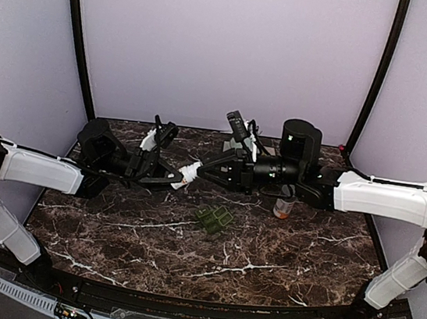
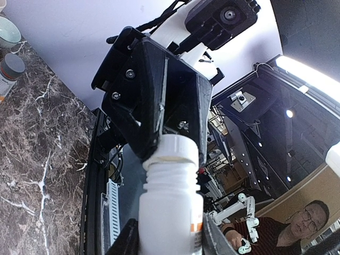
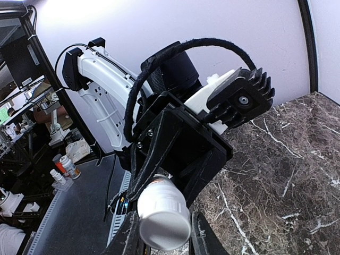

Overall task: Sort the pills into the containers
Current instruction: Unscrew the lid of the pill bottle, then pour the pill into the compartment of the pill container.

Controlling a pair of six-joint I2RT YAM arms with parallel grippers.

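Between the hands, a pill bottle (image 2: 170,207), likely light, stiff, slick: left hand (image 2: 170,239) clamps its body, right hand (image 3: 163,234) its cap (image 2: 172,154).

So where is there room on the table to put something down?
The wide bare marble table in front of the pill organiser, toward the near edge, is free. Behind the organiser it is crowded: the white bottle is held there, and a small bottle stands to the right.

— The arms?
— White shells, black joints, on left arm (image 1: 39,170) and right arm (image 1: 382,197) alike.
— The left claw (image 3: 159,183)?
— Black angular plastic; behind it a finned black camera (image 3: 241,98) and a braided cable (image 3: 186,48). The right claw (image 2: 171,151) shows silver screws (image 2: 129,74).
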